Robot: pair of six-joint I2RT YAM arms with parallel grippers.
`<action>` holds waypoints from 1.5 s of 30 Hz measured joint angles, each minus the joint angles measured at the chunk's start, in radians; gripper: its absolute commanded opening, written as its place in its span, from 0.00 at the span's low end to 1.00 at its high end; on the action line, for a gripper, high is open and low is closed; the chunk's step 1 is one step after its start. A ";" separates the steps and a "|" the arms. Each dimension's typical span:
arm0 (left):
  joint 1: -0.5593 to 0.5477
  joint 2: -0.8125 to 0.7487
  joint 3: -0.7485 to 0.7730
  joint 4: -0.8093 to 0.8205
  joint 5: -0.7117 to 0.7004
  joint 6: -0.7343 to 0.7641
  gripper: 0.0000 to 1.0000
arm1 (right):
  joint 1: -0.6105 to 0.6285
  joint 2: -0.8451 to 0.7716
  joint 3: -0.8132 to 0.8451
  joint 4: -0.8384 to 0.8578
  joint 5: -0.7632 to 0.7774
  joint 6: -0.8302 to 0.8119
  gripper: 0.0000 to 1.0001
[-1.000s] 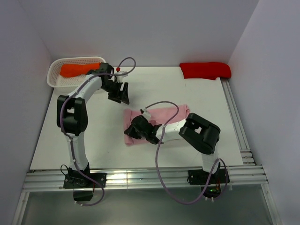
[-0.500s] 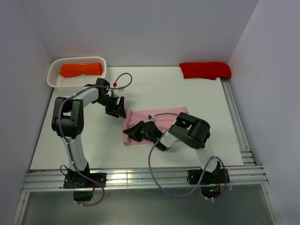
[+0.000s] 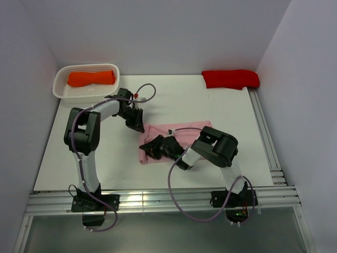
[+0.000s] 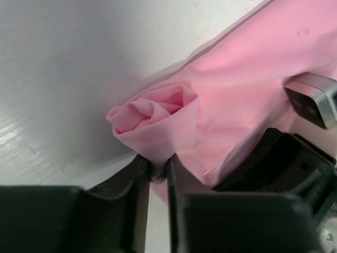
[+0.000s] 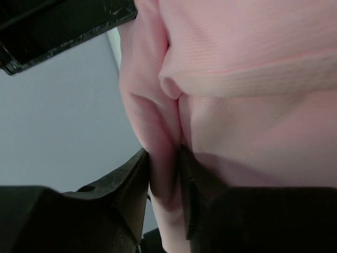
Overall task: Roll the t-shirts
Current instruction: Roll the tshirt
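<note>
On the table (image 3: 105,158), left fingers (image 4: 124,203) and right fingers (image 5: 124,187) pinch the pink t-shirt (image 3: 184,130), apparently hiding its left edge.

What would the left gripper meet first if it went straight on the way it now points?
The left gripper pinches the pink t-shirt, so its bunched fold comes first. Beyond that there seems to be only bare table, though depth is unclear.

Soft matt cloth pink t-shirt (image 4: 247,95); smooth white table (image 3: 105,155); plastic mesh basket (image 3: 79,93).
</note>
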 measured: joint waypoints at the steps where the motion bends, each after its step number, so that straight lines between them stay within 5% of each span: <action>1: -0.014 0.000 0.009 -0.006 -0.021 -0.003 0.11 | 0.000 -0.015 0.001 -0.029 0.002 -0.008 0.41; 6: -0.072 0.000 0.051 -0.036 -0.132 -0.002 0.06 | 0.000 -0.118 0.069 -0.307 0.026 -0.103 0.54; 12: -0.108 0.000 0.080 -0.071 -0.228 0.002 0.05 | 0.019 -0.194 0.210 -0.667 0.095 -0.224 0.57; 19: -0.124 0.002 0.097 -0.090 -0.286 0.006 0.06 | 0.091 -0.220 0.388 -1.043 0.224 -0.328 0.56; 24: -0.130 0.007 0.107 -0.101 -0.300 0.006 0.06 | 0.135 -0.220 0.504 -1.240 0.329 -0.383 0.45; 45: -0.140 0.026 0.139 -0.135 -0.312 0.006 0.10 | 0.151 0.039 0.845 -1.431 0.577 -0.599 0.37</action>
